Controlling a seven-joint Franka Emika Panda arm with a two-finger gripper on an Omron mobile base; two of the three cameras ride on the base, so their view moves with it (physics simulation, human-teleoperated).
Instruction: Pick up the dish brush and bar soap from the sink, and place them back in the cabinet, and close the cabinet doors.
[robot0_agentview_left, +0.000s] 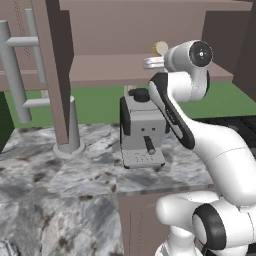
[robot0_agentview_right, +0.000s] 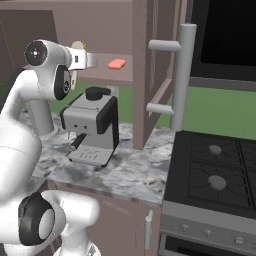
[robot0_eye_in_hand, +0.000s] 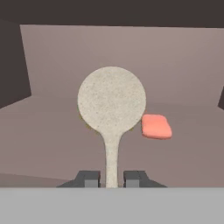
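Observation:
My gripper (robot0_eye_in_hand: 112, 180) is shut on the thin handle of the cream dish brush (robot0_eye_in_hand: 111, 101), whose round head stands up in front of the hand camera. The hand reaches into the open cabinet (robot0_agentview_left: 100, 70), just above its shelf. From the base views the dish brush (robot0_agentview_right: 77, 47) shows beside the white hand, with its head (robot0_agentview_left: 160, 48) above the shelf. The salmon bar soap (robot0_eye_in_hand: 156, 127) lies flat on the shelf to the right of the brush, apart from it (robot0_agentview_right: 117, 64). Both cabinet doors (robot0_agentview_left: 56, 75) (robot0_agentview_right: 150, 70) stand open. The sink is out of view.
A grey coffee machine (robot0_agentview_left: 142, 132) (robot0_agentview_right: 92, 131) stands on the marble counter (robot0_agentview_left: 60, 175) right below the cabinet shelf. The door's long silver bar handle (robot0_agentview_right: 182, 75) juts out toward the base. A black stove (robot0_agentview_right: 215, 175) lies to the right.

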